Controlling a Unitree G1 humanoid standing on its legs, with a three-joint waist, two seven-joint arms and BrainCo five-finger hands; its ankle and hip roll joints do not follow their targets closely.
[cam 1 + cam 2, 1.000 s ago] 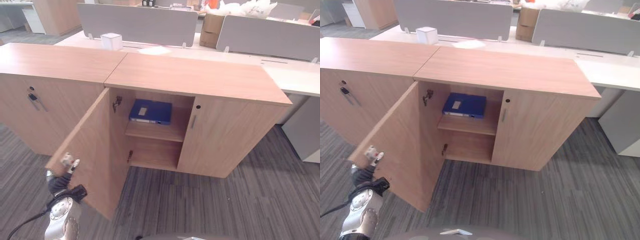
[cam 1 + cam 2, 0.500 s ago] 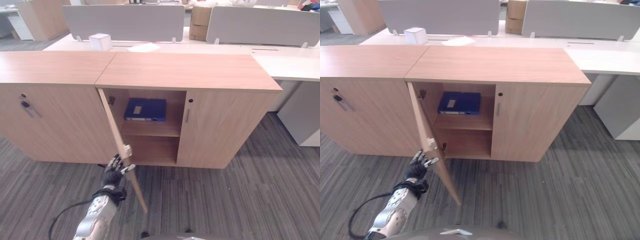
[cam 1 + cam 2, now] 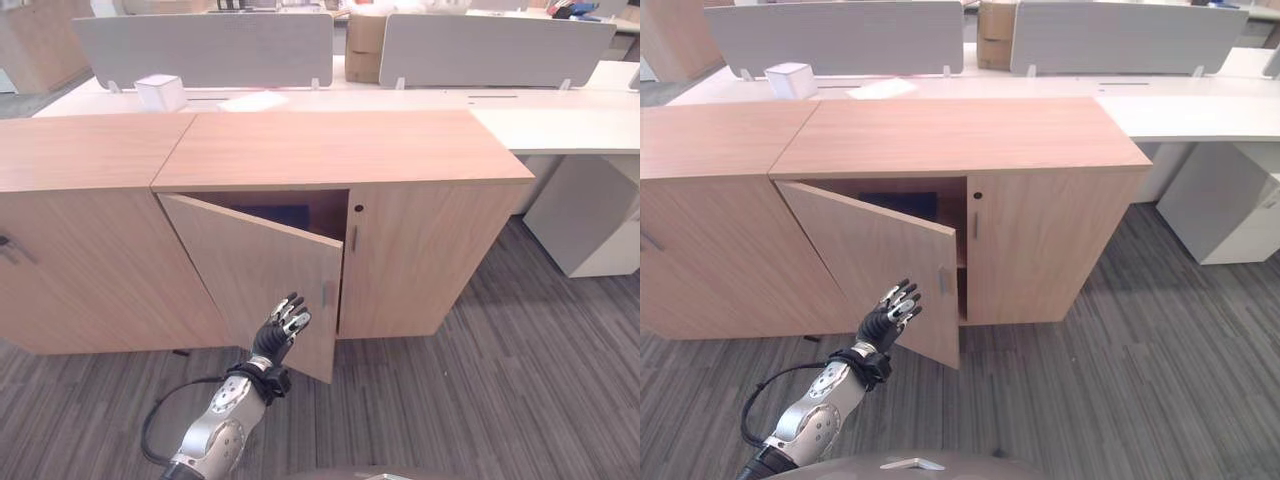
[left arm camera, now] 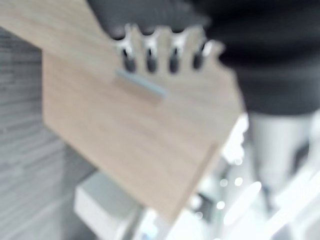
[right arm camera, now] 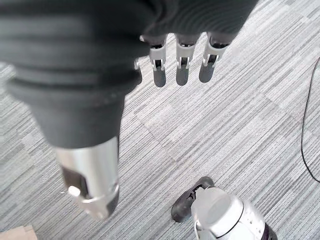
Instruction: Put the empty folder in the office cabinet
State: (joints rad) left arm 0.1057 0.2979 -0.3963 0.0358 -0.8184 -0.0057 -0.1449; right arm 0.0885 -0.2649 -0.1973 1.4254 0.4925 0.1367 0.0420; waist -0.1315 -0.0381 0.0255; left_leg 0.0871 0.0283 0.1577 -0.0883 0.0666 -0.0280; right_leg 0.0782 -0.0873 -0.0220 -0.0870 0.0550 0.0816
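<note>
1. Folder (image 3: 275, 213): I see its blue edge on the shelf inside the cabinet (image 3: 340, 150), behind the half-closed door (image 3: 260, 280)
2. Left hand (image 3: 282, 325) has straight, spread fingers in front of the door
3. Right hand (image 5: 180, 60) hangs relaxed over the carpet (image 5: 210, 130)

Silver-grey arm, dark ribbed wrist cover, left hand (image 3: 281, 327) with silver dark-tipped fingers

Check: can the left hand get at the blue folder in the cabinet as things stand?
Probably not. The cabinet door is swung most of the way closed across the opening, and the left hand is outside it, fingers straight but clear of its face. The blue folder shows only through the gap above.
</note>
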